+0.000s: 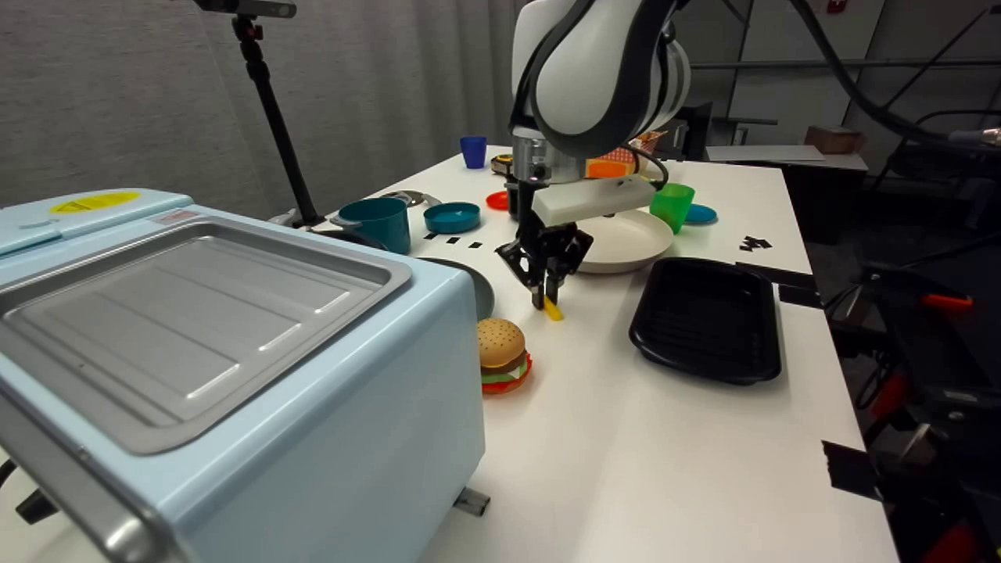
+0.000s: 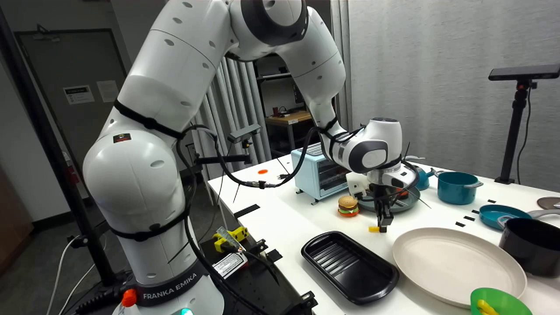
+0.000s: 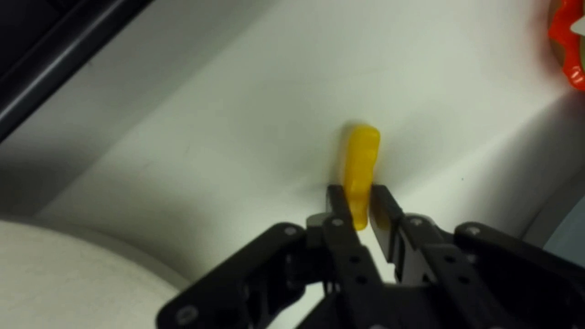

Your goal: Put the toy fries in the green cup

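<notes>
- Fry (image 3: 362, 160), the yellow toy piece, lies between the two fingertips (image 3: 337, 201) of the claw (image 3: 359, 195), at the level of the table (image 1: 602, 469) or very little above it; I cannot tell whether its underside touches.
- Claw is gripping this fry: the tips press on its two sides, with one end between them, while a good part stands out in front.
- Long axis of the fry runs along the faces of the tips, not across them, with only a slight slant in the wrist view.
- Free end points away from the white plate (image 2: 459, 262), toward the space between the toy burger (image 1: 502, 356) and the black tray (image 1: 708, 313).
- Green cup (image 1: 672, 208) is in the contrary direction, well apart, beyond the plate. In my judgement the coming move turns on this: first open the claw, then rise, with the fry staying on the table.
- Inside the cup, in an exterior view, there is a yellow piece (image 2: 486, 307), which looks like another fry.
- Arm (image 2: 183, 57), the only one here, has its elbow high, extends over the table and bends downward at the wrist; in both exterior views the claw points almost straight to the table.
- Because the hold is near one end, I think the fry could swivel when it is lifted, so opening the claw first seems advisable.
</notes>
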Robot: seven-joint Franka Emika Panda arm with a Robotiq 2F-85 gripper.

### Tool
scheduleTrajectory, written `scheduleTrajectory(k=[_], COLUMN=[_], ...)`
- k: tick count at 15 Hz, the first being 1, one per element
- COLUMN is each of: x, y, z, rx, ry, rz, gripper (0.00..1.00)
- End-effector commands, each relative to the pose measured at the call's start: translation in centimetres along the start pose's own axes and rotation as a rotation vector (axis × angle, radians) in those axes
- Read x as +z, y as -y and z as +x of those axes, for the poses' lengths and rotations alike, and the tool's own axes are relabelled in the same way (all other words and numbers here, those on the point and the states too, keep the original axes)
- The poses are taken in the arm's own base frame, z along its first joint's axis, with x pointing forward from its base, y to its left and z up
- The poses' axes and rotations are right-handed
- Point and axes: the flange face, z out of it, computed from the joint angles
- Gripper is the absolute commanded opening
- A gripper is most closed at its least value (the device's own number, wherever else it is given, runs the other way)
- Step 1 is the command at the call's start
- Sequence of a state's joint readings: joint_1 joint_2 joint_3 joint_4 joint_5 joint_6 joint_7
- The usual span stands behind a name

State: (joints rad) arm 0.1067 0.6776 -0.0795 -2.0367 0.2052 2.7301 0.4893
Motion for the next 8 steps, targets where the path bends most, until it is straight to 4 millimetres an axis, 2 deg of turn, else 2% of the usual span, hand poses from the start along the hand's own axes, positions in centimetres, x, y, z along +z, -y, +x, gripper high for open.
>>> scheduleTrajectory(k=[1,4,7,8], x=[-1.9,-3.3,-3.8,-3.7], y=[-0.3,-0.7,-1.0,-1.0], z=[-0.1,-0.1,-0.1,-0.3], rx=[-0.024,-0.037,-0.053,-0.061], ry=[-0.023,-0.034,-0.023,-0.020], rz=[0.027,0.040,0.042,0.040], gripper=[0.05,0.05,0.05,0.37])
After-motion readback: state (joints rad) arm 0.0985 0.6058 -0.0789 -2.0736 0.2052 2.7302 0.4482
